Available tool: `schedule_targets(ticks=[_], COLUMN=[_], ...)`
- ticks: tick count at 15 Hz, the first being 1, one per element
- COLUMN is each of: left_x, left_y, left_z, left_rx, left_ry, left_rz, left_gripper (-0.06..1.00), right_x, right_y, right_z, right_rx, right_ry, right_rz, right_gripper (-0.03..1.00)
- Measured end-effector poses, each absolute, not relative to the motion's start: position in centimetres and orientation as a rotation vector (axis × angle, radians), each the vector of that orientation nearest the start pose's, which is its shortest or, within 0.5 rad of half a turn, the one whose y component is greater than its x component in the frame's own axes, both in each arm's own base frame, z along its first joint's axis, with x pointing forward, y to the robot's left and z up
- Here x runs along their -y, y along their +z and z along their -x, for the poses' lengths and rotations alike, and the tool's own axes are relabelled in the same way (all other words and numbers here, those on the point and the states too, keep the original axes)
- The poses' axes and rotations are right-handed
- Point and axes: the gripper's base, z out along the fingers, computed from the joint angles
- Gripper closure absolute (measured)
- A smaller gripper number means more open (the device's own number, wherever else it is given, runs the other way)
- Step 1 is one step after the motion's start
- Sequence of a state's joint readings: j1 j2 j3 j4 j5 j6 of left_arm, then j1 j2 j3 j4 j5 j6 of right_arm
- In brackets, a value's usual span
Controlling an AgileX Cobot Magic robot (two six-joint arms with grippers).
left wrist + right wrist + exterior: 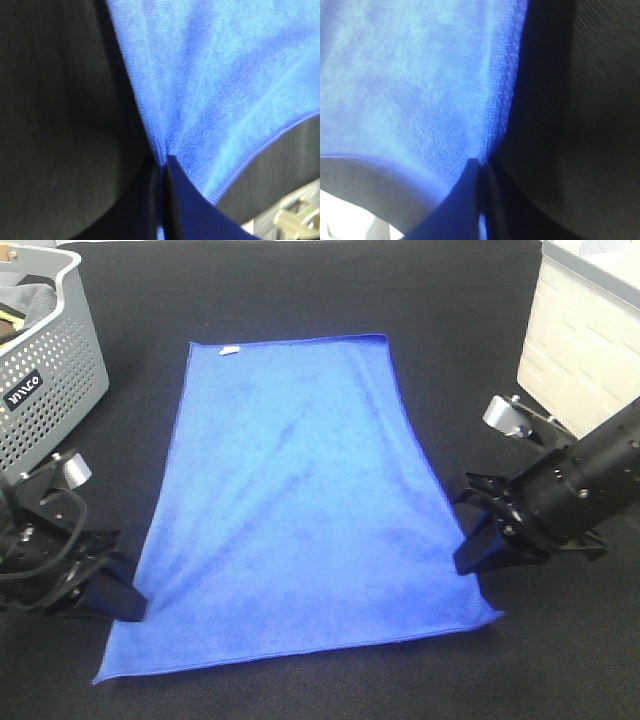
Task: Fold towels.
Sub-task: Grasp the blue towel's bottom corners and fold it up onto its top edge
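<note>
Towel (300, 500) flat, side edges inside left tool (128, 602) and right tool (470, 558).

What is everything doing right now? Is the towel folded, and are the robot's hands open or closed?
blue towel: spread out flat, not folded yet.
left gripper: shut, pinching the blue towel's left edge.
right gripper: shut, pinching the blue towel's right edge.
grey basket: standing upright, with something dark inside.
</note>
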State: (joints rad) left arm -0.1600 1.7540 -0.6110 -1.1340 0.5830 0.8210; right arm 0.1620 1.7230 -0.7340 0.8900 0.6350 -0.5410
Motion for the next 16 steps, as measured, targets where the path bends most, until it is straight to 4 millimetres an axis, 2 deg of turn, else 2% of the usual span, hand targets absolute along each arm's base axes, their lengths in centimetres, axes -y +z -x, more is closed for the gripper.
schedule_targets(ticks=[3,5,6,7,9,13,16], left_x=[8.0,7.8,7.6,7.4,7.3,7.1,6.9], left_y=[12.5,13.0,13.0,13.0,13.3,14.3,16.0], left_z=[-21.9,-19.9,-18.3,-17.3,-16.0,-16.5,-19.4], left_rx=[-2.922,-2.932,-2.943,-2.952,-2.943,-2.844,-2.697], left_ry=[-0.807,-0.825,-0.831,-0.833,-0.839,-0.812,-0.704], left_rz=[-0.015,-0.018,0.005,0.019,0.017,0.059,0.051], left_gripper=[0.94,0.94,0.94,0.94,0.94,0.94,0.94], right_x=[-7.9,-7.5,-7.1,-6.9,-6.6,-6.6,-7.0], right_y=[14.5,14.2,13.9,13.8,13.9,15.0,17.5], right_z=[-24.3,-21.8,-19.6,-18.3,-16.5,-16.8,-20.5], right_rx=[-2.951,-2.985,-3.007,-3.019,-3.012,-2.936,-2.794], right_ry=[0.702,0.699,0.703,0.704,0.704,0.692,0.672], right_rz=[-0.047,-0.064,-0.080,-0.087,-0.085,-0.055,0.005], right_gripper=[0.97,0.97,0.97,0.97,0.97,0.97,0.97])
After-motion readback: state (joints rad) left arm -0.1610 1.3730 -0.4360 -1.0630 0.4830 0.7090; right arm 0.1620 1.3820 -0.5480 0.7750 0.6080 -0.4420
